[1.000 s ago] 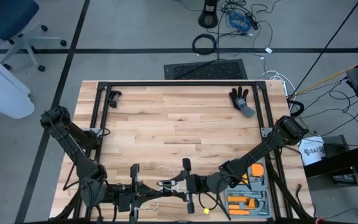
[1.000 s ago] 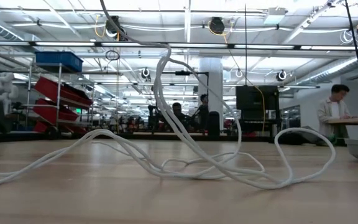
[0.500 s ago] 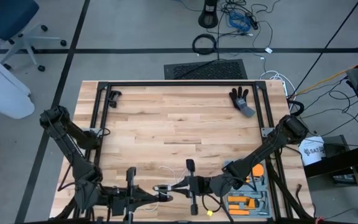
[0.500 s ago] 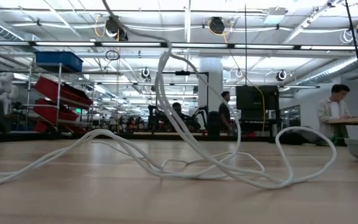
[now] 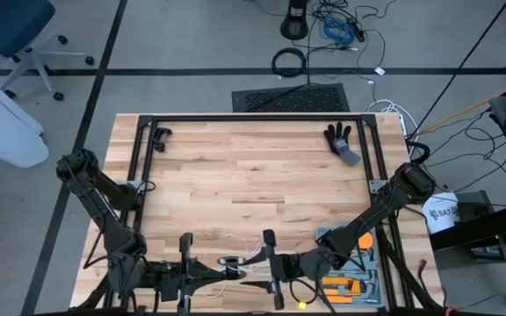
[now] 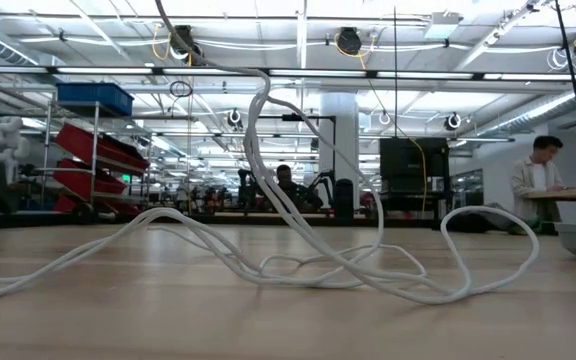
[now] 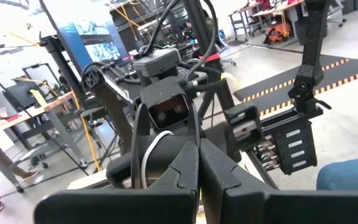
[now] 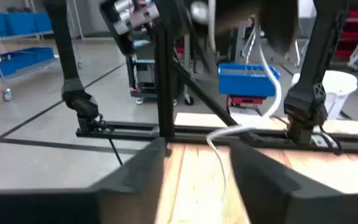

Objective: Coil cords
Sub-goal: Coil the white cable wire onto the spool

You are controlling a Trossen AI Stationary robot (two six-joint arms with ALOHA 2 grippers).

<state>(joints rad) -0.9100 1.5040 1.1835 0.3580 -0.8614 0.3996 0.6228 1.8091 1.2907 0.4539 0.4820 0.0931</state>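
Coiling barely begun: white cord point(image 6: 298, 260) sprawls loose near-centre; left gripper point(image 5: 228, 274) pinches one strand, right gripper point(image 5: 251, 283) gapes empty.

From above I can read only part of a word, "SAT", in dark letters on the white bucket point(image 5: 440, 213) that stands on the floor beside my right arm; the rest of it is cut off. Nothing else in my views carries lettering, numbers or signs clear enough for me to read
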